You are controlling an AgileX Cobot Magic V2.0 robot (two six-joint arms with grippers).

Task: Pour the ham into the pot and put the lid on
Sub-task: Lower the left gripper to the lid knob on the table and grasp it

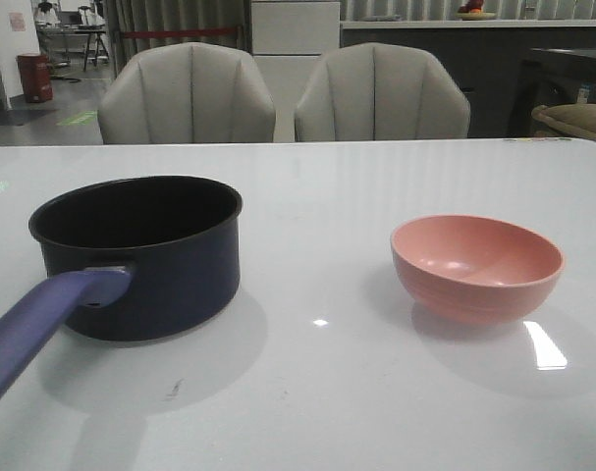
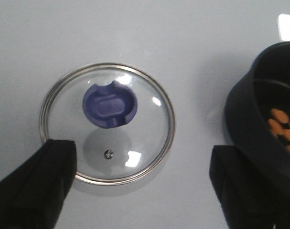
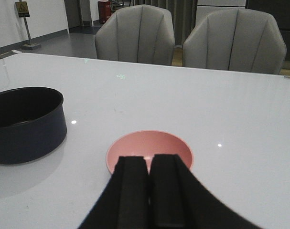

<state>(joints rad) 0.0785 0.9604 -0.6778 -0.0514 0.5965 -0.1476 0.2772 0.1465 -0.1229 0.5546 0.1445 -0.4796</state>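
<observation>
The lid [image 2: 106, 124], clear glass with a silver rim and a blue knob [image 2: 109, 105], lies flat on the white table. My left gripper [image 2: 142, 164] hovers above its near edge, open and empty, one finger [image 2: 37, 186] over the rim. The navy pot [image 1: 140, 255] with its purple handle [image 1: 42, 329] stands left on the table. In the left wrist view several orange ham pieces [image 2: 283, 126] lie inside the pot [image 2: 259, 119]. My right gripper [image 3: 149, 160] is shut with nothing in it, high above the table and well back from the pink bowl [image 3: 149, 145]. Neither gripper shows in the front view.
The pink bowl [image 1: 476, 267] sits right of centre on the table and looks empty. Two grey chairs [image 1: 283, 98] stand behind the table's far edge. The lid does not show in the front view.
</observation>
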